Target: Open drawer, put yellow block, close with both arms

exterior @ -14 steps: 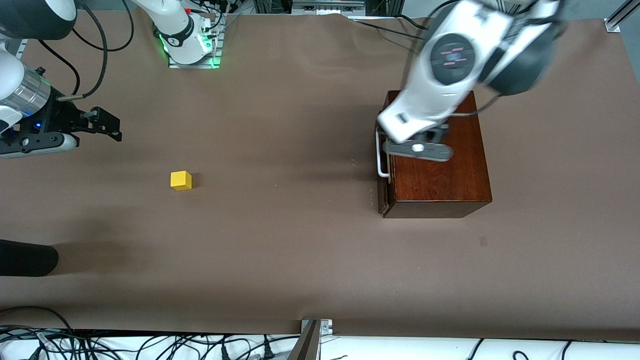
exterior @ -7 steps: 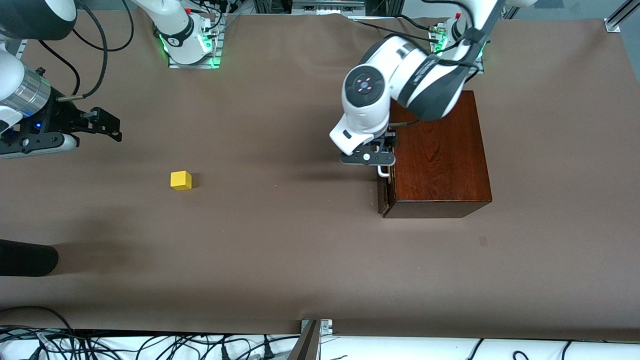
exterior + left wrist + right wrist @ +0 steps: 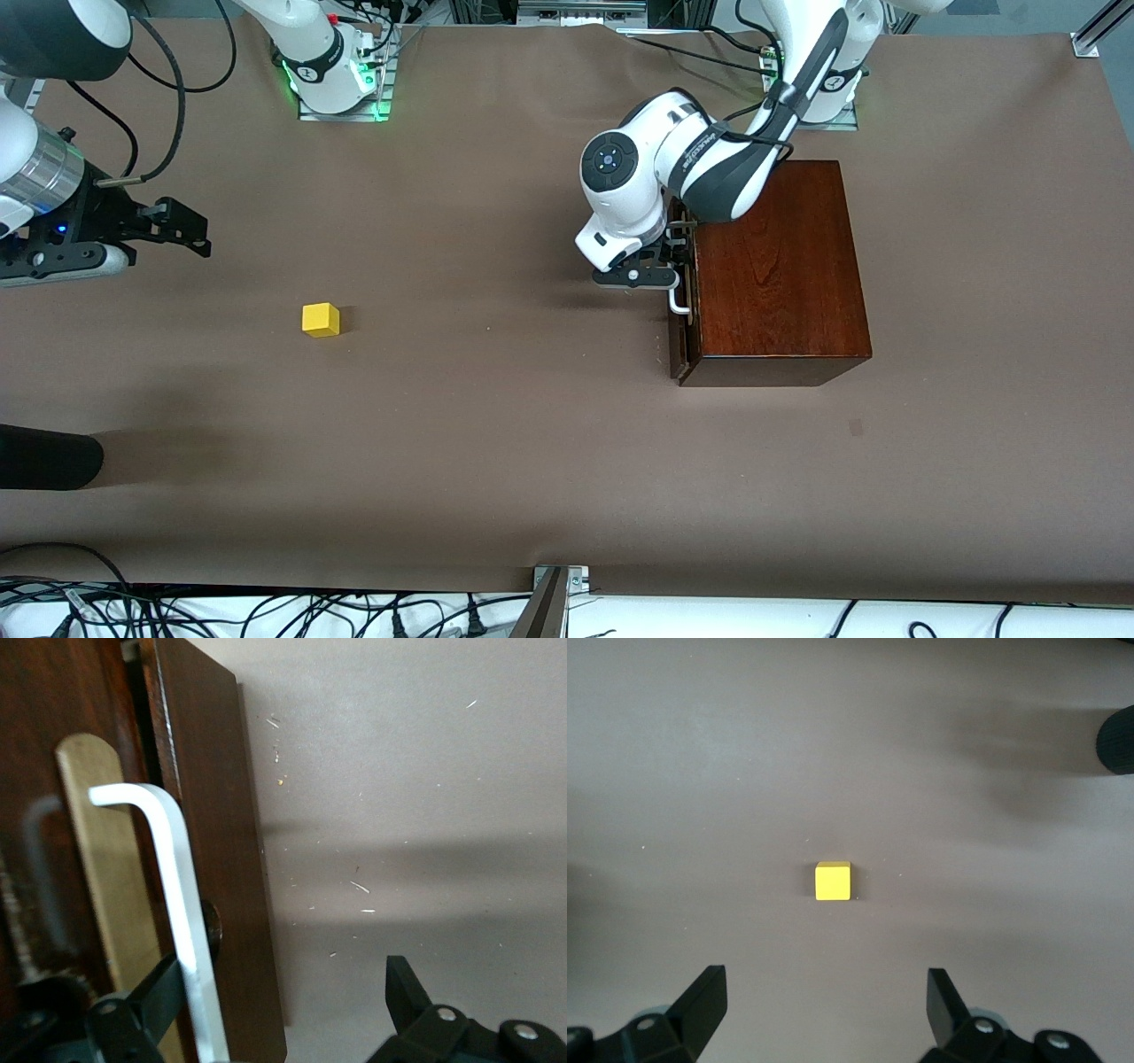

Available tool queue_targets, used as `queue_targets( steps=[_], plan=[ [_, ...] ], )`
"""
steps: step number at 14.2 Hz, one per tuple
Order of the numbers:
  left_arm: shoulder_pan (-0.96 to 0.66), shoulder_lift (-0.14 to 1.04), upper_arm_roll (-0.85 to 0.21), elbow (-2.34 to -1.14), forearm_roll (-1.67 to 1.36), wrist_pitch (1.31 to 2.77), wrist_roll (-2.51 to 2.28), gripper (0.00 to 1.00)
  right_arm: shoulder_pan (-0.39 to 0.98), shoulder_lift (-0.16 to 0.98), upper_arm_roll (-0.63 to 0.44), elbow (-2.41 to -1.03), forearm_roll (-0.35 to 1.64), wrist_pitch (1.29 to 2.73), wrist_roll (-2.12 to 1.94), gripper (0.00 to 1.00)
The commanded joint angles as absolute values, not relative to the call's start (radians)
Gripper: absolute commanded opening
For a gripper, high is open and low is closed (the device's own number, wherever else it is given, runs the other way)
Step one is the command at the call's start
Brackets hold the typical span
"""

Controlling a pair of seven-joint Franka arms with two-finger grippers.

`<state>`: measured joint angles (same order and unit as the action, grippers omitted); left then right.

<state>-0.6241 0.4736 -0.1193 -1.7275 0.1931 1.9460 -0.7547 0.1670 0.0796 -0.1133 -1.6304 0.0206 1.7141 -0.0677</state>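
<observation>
The dark reddish-brown wooden box (image 3: 778, 275) stands at the left arm's end of the brown desk (image 3: 496, 425), its drawer (image 3: 680, 341) shut. The left gripper (image 3: 283, 1010) is at the white U-shaped bar handle (image 3: 182, 904), fingers (image 3: 403, 988) apart around it. The small yellow block (image 3: 321, 320) lies well apart from the box, toward the right arm's end; the right gripper (image 3: 824, 1001) hovers over it, fingers apart.

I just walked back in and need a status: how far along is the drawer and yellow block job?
Done: nothing; the drawer looks shut in its box. In hand: the left gripper is at the white handle, jaws open with the bar between them. The right gripper hangs open over the table, with the block below its camera. Left: pull the drawer out, put the block in, close it with both arms.
</observation>
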Motion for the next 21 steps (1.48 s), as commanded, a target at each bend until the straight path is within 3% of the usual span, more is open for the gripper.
queue_targets(
  steps=[1, 4, 7, 11, 14, 18, 21],
  plan=[
    [-0.637, 0.465, -0.11, -1.758, 0.218, 1.996, -0.788, 1.0, 0.155, 0.107, -0.109, -1.6, 0.038, 1.706, -0.086, 1.0],
    [-0.646, 0.486, -0.113, -1.749, 0.216, 2.049, -0.792, 1.0, 0.153, 0.198, -0.107, -1.598, 0.037, 1.703, -0.089, 1.0],
    [-0.678, 0.52, -0.115, -1.711, 0.201, 2.107, -0.795, 1.0, 0.156, 0.213, -0.107, -1.598, 0.028, 1.703, -0.11, 1.0],
    [-0.745, 0.659, -0.115, -1.511, 0.199, 2.109, -0.859, 1.0, 0.176, 0.232, -0.101, -1.681, 0.037, 1.741, -0.098, 1.0],
    [-0.795, 0.725, -0.115, -1.392, 0.196, 2.111, -0.887, 1.0, 0.178, 0.233, -0.1, -1.825, 0.038, 1.903, -0.095, 1.0],
    [-0.795, 0.713, -0.115, -1.382, 0.196, 2.109, -0.89, 1.0, 0.178, 0.242, -0.098, -2.05, 0.038, 2.217, -0.094, 1.0],
    [-0.782, 0.666, -0.115, -1.384, 0.198, 2.1, -0.879, 1.0, 0.178, 0.287, -0.098, -2.102, 0.04, 2.315, -0.092, 1.0]
  ],
)
